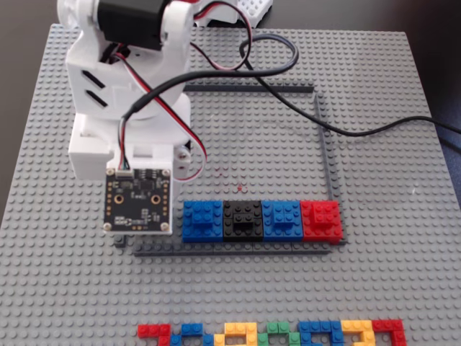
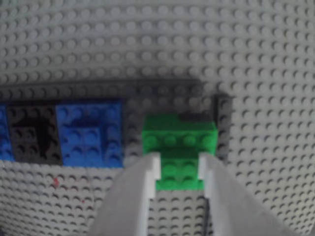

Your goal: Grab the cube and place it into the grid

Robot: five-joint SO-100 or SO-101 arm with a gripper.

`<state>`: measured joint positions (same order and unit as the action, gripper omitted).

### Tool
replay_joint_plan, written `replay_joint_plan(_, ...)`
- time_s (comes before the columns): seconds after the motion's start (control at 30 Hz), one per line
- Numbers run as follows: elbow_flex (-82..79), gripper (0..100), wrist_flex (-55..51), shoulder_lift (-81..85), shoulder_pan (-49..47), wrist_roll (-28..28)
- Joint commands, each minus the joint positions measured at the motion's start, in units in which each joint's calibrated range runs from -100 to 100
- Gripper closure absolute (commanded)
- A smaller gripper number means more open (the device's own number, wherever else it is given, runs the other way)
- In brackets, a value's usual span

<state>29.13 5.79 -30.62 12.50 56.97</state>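
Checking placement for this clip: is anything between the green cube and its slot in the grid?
Nothing visible. In the wrist view the cube sits between the gripper fingers, already at the grid corner, beside the blue block.

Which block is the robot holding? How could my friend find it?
Find the grid, the dark grey strip frame on the studded baseplate, in the wrist view. At its corner, beside a blue block, sits the cube between the gripper's jaws. It's the only green one there; its neighbours are blue and black.
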Motion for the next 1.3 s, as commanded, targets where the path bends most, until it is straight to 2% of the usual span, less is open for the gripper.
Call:
replay_joint_plan(0.0, 1.5, 96, 0.9, 1.9, -0.5, -0.6)
replay_joint_plan(1.27, -3.4, 96, 3.2, 3.3, -2.3, -2.3)
